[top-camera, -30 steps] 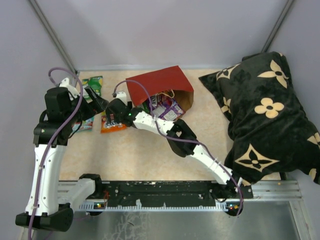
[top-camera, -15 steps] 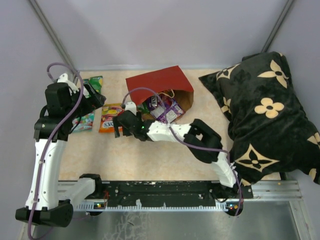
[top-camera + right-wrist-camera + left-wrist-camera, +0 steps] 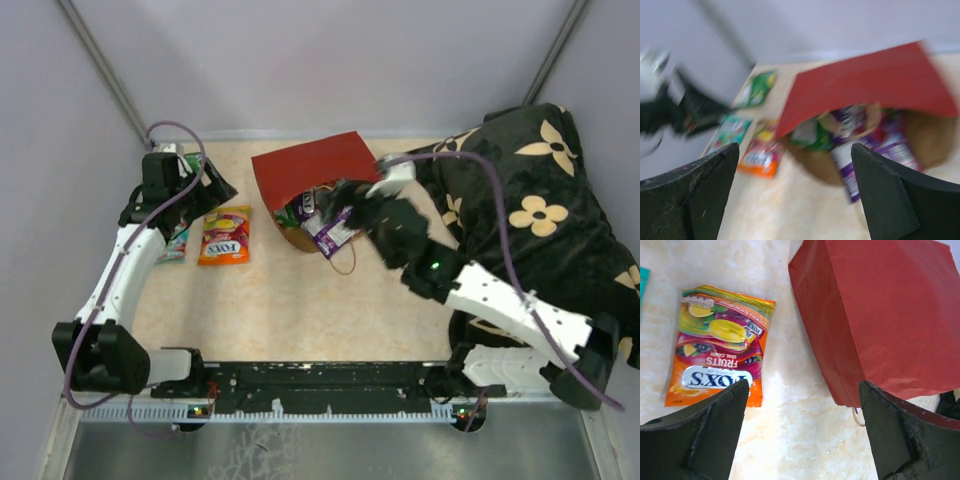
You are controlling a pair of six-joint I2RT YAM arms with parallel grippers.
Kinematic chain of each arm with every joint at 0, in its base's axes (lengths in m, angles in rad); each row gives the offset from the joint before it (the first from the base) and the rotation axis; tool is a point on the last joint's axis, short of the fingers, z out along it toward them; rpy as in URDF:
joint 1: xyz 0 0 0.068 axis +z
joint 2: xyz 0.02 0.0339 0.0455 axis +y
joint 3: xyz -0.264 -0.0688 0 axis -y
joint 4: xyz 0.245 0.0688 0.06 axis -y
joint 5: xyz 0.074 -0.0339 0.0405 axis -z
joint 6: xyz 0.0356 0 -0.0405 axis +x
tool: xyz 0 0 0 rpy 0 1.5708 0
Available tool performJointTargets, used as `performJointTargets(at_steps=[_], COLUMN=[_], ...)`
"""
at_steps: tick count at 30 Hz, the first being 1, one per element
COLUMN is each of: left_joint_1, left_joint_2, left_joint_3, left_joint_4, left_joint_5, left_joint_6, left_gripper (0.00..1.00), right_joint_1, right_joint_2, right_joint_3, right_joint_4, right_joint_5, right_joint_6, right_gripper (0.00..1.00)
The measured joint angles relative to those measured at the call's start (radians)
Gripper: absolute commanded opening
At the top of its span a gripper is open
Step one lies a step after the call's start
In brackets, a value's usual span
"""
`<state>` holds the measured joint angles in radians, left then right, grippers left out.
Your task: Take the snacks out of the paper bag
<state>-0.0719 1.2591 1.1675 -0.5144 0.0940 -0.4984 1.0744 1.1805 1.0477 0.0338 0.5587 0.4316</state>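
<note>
The paper bag (image 3: 315, 168) lies on its side, red outside up, with its brown mouth toward the near right. Purple snacks (image 3: 327, 226) and a green one (image 3: 300, 211) spill from the mouth. An orange Fox's packet (image 3: 225, 236) lies flat on the table left of the bag, and a teal packet (image 3: 177, 241) shows beside the left arm. My left gripper (image 3: 802, 435) is open over bare table between the orange packet (image 3: 720, 342) and the bag (image 3: 885, 315). My right gripper (image 3: 795, 195) is open and empty in front of the bag's mouth (image 3: 865, 82); that view is blurred.
A large black pillow (image 3: 530, 230) with cream flowers fills the right side, under the right arm. The bag's string handle (image 3: 345, 262) loops onto the table near its mouth. A green packet (image 3: 757, 87) lies at the far left corner. Walls close off the back and left.
My right arm has swung from the orange packet on the left across to the bag's mouth on the right. My left gripper has shifted back and toward the bag. The orange packet stays put.
</note>
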Motion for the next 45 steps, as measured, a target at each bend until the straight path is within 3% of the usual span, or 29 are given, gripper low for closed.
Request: performJointTargets(at_steps=[3, 6, 8, 12, 17, 21, 28, 35, 37, 41, 42, 45], left_joint_1=[0.000, -0.002, -0.006, -0.017, -0.043, -0.066, -0.097, -0.103, -0.103, -0.103, -0.103, -0.103], left_joint_2=[0.055, 0.114, 0.156, 0.251, 0.414, 0.484, 0.510, 0.512, 0.521, 0.552, 0.563, 0.594], left_joint_3=[-0.019, -0.022, -0.022, -0.018, 0.038, 0.071, 0.103, 0.120, 0.140, 0.166, 0.170, 0.183], left_joint_4=[0.071, 0.140, 0.186, 0.271, 0.313, 0.351, 0.400, 0.396, 0.394, 0.396, 0.396, 0.408], left_joint_5=[0.053, 0.106, 0.140, 0.196, 0.208, 0.205, 0.175, 0.137, 0.131, 0.141, 0.150, 0.195], left_joint_6=[-0.004, -0.010, -0.023, -0.048, -0.071, -0.100, -0.123, -0.116, -0.109, -0.100, -0.099, -0.096], left_gripper=[0.95, 0.95, 0.90, 0.82, 0.79, 0.70, 0.64, 0.63, 0.54, 0.10, 0.04, 0.00], right_joint_1=[-0.262, -0.527, -0.674, -0.827, -0.874, -0.875, -0.875, -0.877, -0.878, -0.888, -0.891, -0.901], right_joint_2=[-0.094, -0.054, 0.048, 0.301, 0.547, 0.698, 0.724, 0.677, 0.660, 0.616, 0.601, 0.565], right_joint_3=[0.010, 0.073, 0.163, 0.324, 0.409, 0.471, 0.429, 0.274, 0.246, 0.206, 0.194, 0.162], right_joint_4=[-0.035, -0.098, -0.140, -0.178, -0.196, -0.201, -0.135, -0.042, -0.031, -0.011, -0.006, -0.005], right_joint_5=[-0.059, -0.191, -0.320, -0.549, -0.711, -0.803, -0.878, -0.896, -0.891, -0.867, -0.859, -0.844], right_joint_6=[-0.013, -0.013, -0.016, -0.019, -0.017, -0.016, 0.014, 0.081, 0.095, 0.114, 0.117, 0.127], right_gripper=[0.90, 0.88, 0.83, 0.74, 0.68, 0.64, 0.36, 0.25, 0.20, 0.01, 0.00, 0.00])
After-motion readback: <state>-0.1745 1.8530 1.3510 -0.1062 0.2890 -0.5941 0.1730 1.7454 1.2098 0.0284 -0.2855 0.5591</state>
